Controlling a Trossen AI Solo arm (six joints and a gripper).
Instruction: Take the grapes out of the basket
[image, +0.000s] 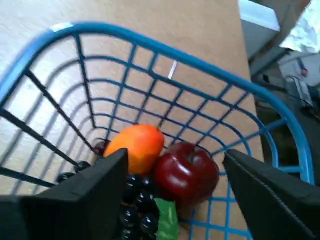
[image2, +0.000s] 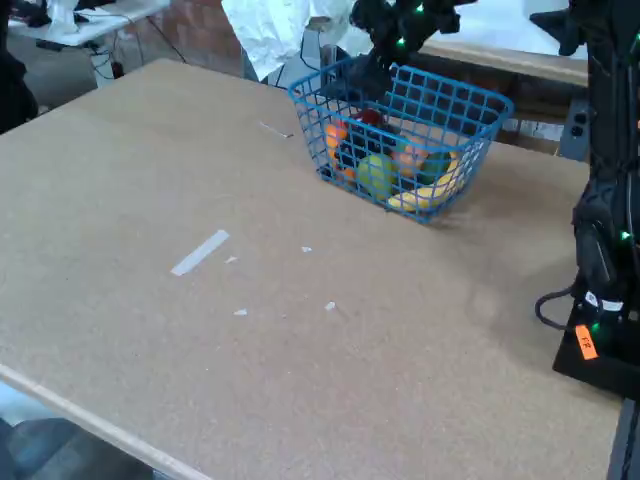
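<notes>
Gripper (image: 175, 200) jaws spread wide above basket (image: 165, 47); grapes (image: 137, 202) below, nearer left finger, beside red apple (image: 186, 172).

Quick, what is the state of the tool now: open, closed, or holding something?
Tool: open, holding nothing, its fingers spread above the basket, over the grapes.

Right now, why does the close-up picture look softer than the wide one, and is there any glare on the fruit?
Wrist view: the hand is blurred from closeness, the background is hazy, and a white highlight glints on the dark red fruit. Fixed view: sharper and evenly lit, with the basket casting a faint shadow on the table.
</notes>
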